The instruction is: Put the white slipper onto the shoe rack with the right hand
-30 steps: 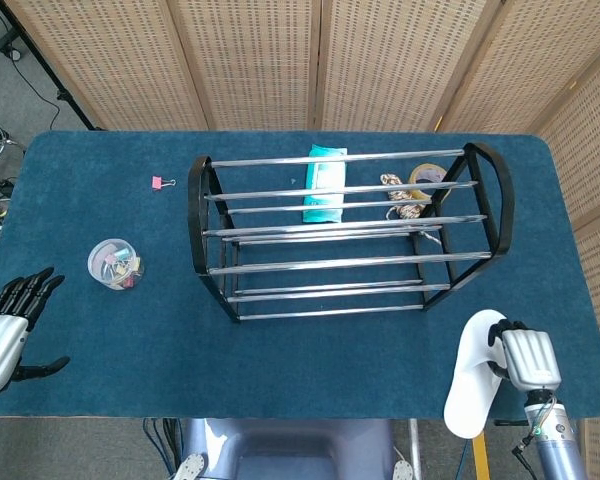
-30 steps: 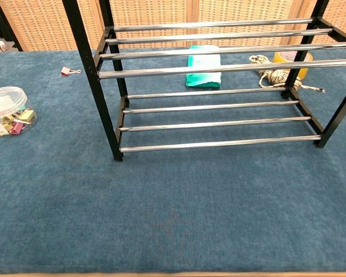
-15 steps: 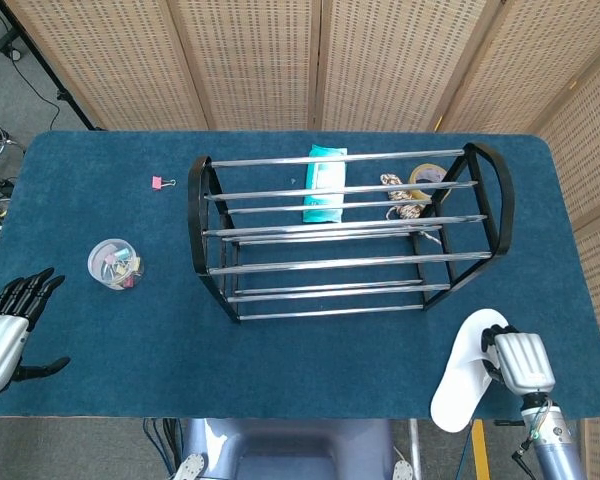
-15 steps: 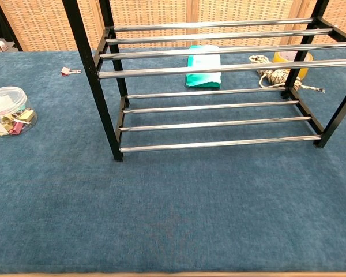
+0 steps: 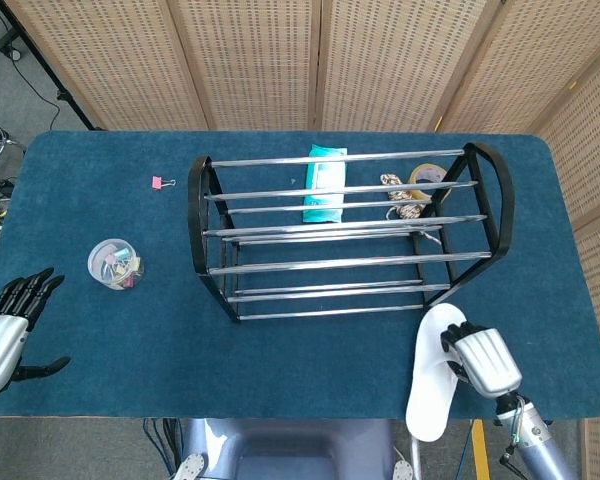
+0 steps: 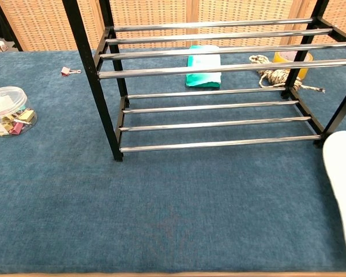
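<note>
My left hand (image 5: 2, 338) hovers open at the table's near left corner, fingers spread, holding nothing. Beyond it and to its right stands a small round clear plastic tub (image 5: 115, 263) filled with coloured binder clips, and farther back a lone pink binder clip (image 5: 161, 183) lies on the blue cloth. The black-framed shoe rack with chrome rails (image 5: 345, 235) stands mid-table, just ahead and left of my right hand (image 5: 483, 362). Behind its rails lie a teal folded cloth (image 5: 324, 183), a coil of rope (image 5: 405, 198) and a yellow tape roll (image 5: 427, 177). My right hand grips the long white slipper (image 5: 433, 371), just short of the rack's near right foot.
</note>
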